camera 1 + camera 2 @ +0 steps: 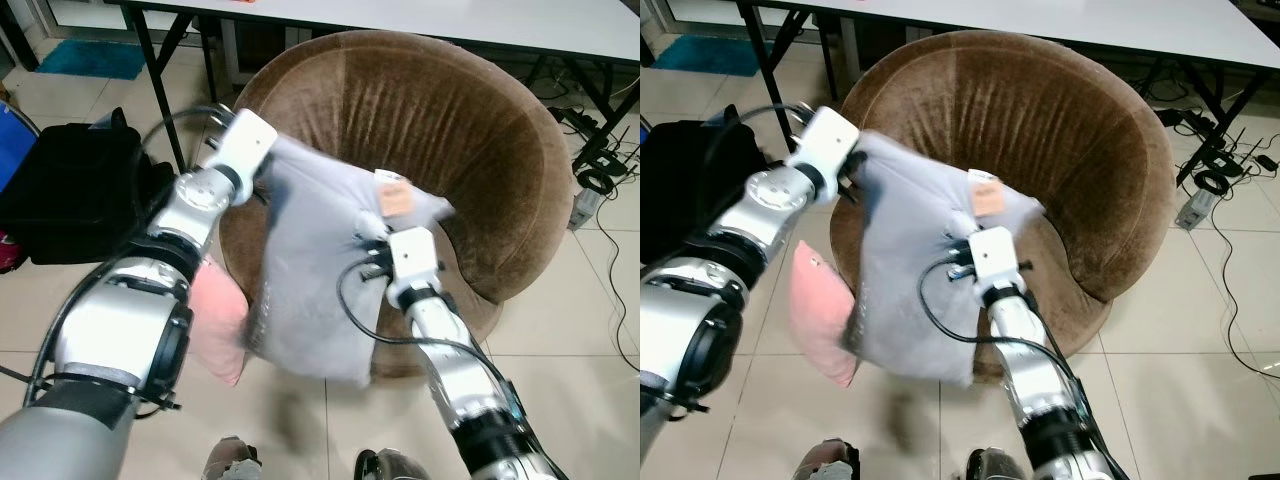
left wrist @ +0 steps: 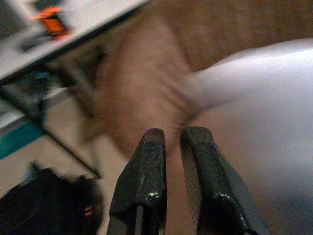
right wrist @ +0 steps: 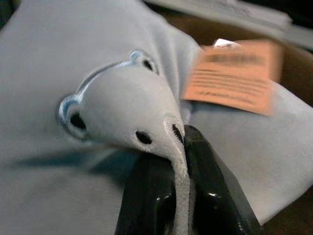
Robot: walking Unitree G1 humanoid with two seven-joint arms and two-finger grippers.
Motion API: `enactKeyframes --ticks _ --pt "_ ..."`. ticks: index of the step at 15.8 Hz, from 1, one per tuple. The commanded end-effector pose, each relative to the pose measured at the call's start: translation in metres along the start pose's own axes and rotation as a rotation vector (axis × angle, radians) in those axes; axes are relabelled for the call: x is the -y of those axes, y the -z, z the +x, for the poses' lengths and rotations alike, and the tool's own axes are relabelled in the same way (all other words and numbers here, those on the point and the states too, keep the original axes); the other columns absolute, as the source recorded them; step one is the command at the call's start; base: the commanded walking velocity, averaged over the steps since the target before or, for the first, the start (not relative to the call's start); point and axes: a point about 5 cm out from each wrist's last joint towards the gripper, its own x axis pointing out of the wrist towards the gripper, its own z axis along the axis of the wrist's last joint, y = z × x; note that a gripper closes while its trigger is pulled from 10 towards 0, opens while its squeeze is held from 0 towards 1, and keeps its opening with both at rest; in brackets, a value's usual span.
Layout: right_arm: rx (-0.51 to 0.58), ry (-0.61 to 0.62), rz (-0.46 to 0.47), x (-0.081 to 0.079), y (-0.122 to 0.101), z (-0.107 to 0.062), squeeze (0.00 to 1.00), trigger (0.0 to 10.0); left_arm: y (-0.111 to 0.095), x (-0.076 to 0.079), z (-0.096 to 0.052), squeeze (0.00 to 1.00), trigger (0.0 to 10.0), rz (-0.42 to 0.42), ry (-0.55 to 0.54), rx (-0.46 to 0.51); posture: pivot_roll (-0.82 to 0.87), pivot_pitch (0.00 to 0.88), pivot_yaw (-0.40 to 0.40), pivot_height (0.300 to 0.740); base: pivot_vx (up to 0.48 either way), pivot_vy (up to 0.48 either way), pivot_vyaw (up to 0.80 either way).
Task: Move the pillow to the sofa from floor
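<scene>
pillow (image 1: pixel 310 290), grey, hangs above the floor against the front rim of the brown sofa (image 1: pixel 450 130). right gripper (image 3: pixel 178 161) is pinched on a fold of its fabric beside an orange tag (image 3: pixel 234 78). left gripper (image 2: pixel 172 147) is nearly closed, gripping nothing visible, beside the pillow's upper corner. pink cushion (image 1: pixel 220 320) sits below.

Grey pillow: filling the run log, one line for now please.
grey pillow lifted | right gripper pinching it | left gripper beside it | brown sofa ahead
</scene>
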Motion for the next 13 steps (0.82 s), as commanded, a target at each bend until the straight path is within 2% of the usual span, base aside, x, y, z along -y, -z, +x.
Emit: enactKeyframes --ticks 1,6,9,10,11,13 --pt "-0.011 0.071 0.007 0.0162 0.0022 -0.0025 0.00 10.0 -0.0041 -0.0081 0.0000 1.00 10.0 -0.012 -0.040 0.002 -0.03 0.113 -0.044 0.740 0.000 0.000 0.00" --pt "-0.022 0.065 0.004 0.0151 0.0019 -0.0069 0.00 10.0 0.0016 -0.0159 -0.0021 1.00 10.0 -0.006 -0.073 -0.037 -0.03 0.132 -0.047 0.740 0.000 0.000 0.00" --pt "-0.031 0.064 0.004 0.0145 0.0029 -0.0090 0.00 10.0 0.0019 -0.0153 -0.0019 1.00 10.0 0.013 -0.073 -0.047 -0.04 0.139 -0.049 0.740 0.000 0.000 0.00" --pt "-0.034 0.063 0.004 0.0148 0.0033 -0.0100 0.00 10.0 0.0025 -0.0135 -0.0015 0.00 10.0 -0.002 -0.075 -0.049 -0.04 0.145 -0.052 0.740 0.000 0.000 0.00" --pt "-0.035 0.063 0.003 0.0151 0.0034 -0.0104 0.00 10.0 0.0025 -0.0129 -0.0014 0.00 10.0 -0.014 -0.078 -0.048 -0.04 0.145 -0.053 0.740 0.000 0.000 0.00" --pt "-0.041 0.067 -0.010 0.0180 0.0029 -0.0102 0.00 10.0 0.0040 -0.0127 -0.0015 0.00 10.0 -0.091 -0.101 -0.041 -0.04 0.144 -0.058 0.740 0.000 0.000 0.00"
